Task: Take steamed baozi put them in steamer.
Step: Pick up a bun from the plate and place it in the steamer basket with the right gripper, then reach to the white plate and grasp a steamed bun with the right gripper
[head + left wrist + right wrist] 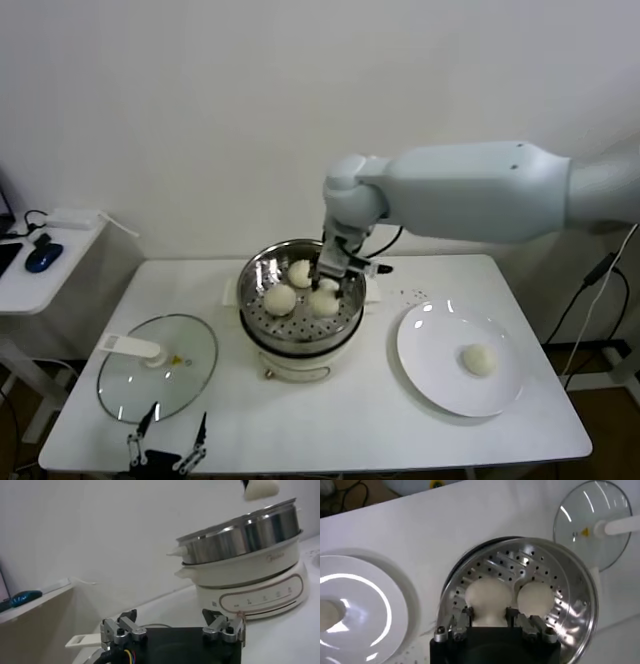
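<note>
Right wrist view shows the right gripper [488, 616] pinching a baozi [488, 596] between its jaws above the steamer [572, 587], its lower half hidden; another bun [536, 598] lies just beside. Left gripper [172, 628] seems spread, low by the glass lid [157, 367]; one bun [479, 360] sits on the plate [440, 385].

I see the white rectangular tabletop [330, 420] carrying the cream-based steel steamer [300, 345], a round glass lid [158, 368] and a flat white plate [440, 375].
</note>
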Controlling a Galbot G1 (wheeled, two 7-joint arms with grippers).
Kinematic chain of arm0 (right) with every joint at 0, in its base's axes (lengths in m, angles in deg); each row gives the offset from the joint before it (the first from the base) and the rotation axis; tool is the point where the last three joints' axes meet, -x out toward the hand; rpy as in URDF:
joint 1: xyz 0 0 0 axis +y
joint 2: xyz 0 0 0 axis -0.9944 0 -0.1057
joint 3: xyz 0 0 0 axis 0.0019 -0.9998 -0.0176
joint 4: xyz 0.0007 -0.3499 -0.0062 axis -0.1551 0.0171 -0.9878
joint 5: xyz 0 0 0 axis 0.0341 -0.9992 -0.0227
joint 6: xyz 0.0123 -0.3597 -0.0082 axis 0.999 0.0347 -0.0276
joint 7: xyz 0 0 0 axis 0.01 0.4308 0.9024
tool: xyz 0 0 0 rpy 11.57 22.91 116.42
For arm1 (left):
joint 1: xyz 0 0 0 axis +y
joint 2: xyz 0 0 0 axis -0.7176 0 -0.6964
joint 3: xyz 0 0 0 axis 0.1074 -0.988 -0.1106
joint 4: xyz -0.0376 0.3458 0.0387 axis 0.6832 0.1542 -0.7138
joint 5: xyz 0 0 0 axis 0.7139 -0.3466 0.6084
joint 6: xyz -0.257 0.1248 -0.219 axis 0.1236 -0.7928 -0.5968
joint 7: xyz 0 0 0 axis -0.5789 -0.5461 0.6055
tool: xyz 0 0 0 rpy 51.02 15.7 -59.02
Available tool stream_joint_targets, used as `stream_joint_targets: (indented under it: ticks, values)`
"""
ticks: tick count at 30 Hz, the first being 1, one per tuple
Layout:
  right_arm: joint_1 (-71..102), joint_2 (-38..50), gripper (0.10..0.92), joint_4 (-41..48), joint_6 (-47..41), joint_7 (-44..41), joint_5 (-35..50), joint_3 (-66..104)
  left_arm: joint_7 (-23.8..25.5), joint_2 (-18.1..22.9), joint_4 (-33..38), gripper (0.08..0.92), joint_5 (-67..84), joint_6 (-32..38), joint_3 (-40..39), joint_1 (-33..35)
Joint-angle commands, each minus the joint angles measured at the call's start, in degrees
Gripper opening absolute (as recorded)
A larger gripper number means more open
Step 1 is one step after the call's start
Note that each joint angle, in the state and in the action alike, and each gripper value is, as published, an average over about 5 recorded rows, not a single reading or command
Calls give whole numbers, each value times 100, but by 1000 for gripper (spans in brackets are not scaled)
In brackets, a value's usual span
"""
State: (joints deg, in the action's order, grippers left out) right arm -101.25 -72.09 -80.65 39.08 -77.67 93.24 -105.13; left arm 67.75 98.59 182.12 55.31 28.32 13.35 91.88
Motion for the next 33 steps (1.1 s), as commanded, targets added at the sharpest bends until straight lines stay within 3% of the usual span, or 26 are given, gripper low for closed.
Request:
stream_joint_targets:
  ticks: [1,10,14,18,24,30,33]
  values:
    - [1203,-594,475,741,73,174,-467,268,1,11,-32,823,7,1,9,-1]
    - [1292,-549,481,924,66,364,-456,355,8,37,-34,823,-1,-17,2,-23]
    - [720,-350,565,873,104,185,-67,252,14,45,-22,823,-22,-29,-8,-27]
    - [-148,-66,678,754,87,-173,1070,-240,16,52,-7,823,-54,-27,-23,-18]
    - [-1417,789,811,742,-38,-976,2301,-1396,23,46,0,823,-62,-24,-9,14]
    - [-1793,1853,822,465,-957,-848,2786,-2314,18,52,-45,823,-92,6,-62,18]
    - [-1591,2407,823,323,-1473,-612,2640,-2574,4,57,-57,823,-72,28,-77,12]
